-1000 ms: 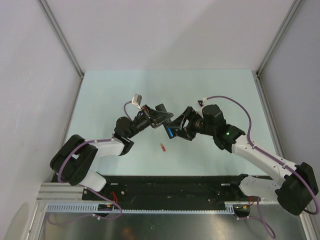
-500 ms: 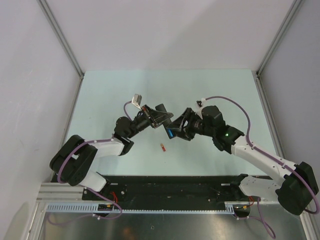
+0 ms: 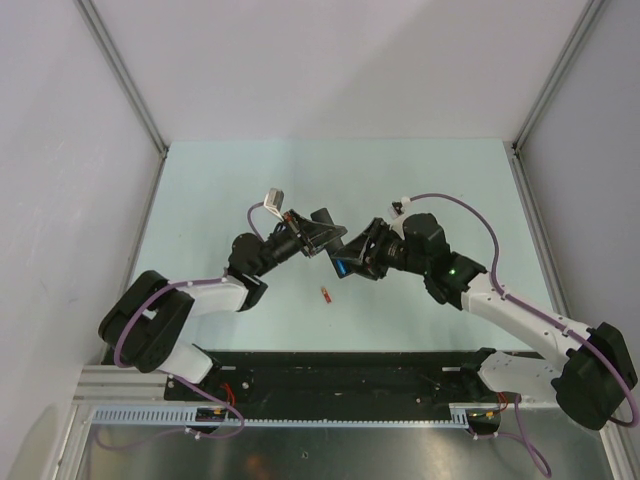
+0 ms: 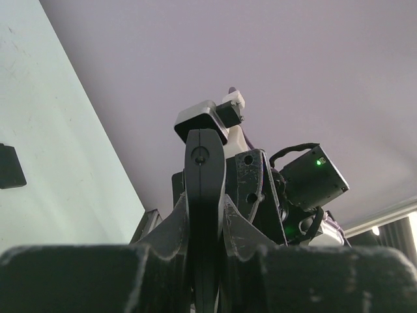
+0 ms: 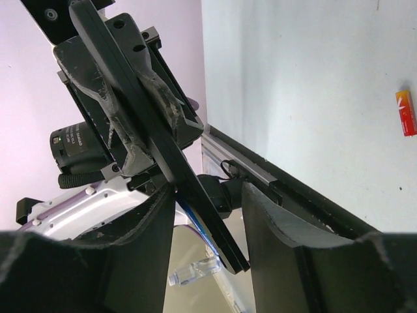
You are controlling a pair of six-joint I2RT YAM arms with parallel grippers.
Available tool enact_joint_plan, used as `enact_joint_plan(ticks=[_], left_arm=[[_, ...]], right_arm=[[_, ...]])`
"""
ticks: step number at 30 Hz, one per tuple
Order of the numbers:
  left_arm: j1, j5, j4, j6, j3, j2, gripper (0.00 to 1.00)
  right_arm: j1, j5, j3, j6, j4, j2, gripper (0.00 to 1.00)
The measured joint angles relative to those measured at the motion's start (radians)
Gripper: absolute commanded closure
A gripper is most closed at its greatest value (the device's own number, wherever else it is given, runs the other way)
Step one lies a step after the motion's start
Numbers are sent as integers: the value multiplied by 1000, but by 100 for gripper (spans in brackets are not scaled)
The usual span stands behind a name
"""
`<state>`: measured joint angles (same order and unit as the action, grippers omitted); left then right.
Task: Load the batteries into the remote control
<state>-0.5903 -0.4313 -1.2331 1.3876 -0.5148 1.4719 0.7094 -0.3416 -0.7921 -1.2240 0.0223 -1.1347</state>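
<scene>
My left gripper point(image 3: 318, 240) is shut on the remote control point(image 3: 328, 238) and holds it edge-on above the table. In the left wrist view the slim black bar point(image 4: 204, 169) rises between my gripper's fingers point(image 4: 242, 225). My right gripper point(image 3: 350, 260) is open, one finger on each side of the remote's free end point(image 5: 195, 195). A blue battery point(image 3: 342, 267) shows as a blue strip point(image 5: 193, 220) along the remote's underside beside my right gripper's left finger point(image 5: 146, 254). A red-orange battery point(image 3: 325, 293) lies on the table, also visible in the right wrist view point(image 5: 406, 112).
The pale green table point(image 3: 220, 190) is walled by grey panels, with a black rail point(image 3: 350, 365) along its near edge. A small black piece point(image 4: 10, 166) lies on the table in the left wrist view. A clear bottle point(image 5: 195, 270) shows below the table edge.
My right gripper has turned slightly around the remote's end, and less of the blue battery shows. My left gripper and the red-orange battery have not moved.
</scene>
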Motion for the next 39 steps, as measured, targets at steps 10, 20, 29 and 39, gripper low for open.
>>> enact_joint_plan(ticks=[10, 20, 29, 39], left_arm=[[4, -7, 8, 8, -1, 0, 100], [6, -17, 8, 9, -7, 0, 100], [11, -22, 8, 27, -7, 0, 100], [11, -11, -31, 27, -10, -12, 100]], right_arm=[[5, -6, 14, -3, -37, 0, 54], [24, -13, 18, -3, -58, -14, 61], [28, -15, 18, 3, -72, -14, 43], [35, -32, 31, 8, -63, -12, 17]])
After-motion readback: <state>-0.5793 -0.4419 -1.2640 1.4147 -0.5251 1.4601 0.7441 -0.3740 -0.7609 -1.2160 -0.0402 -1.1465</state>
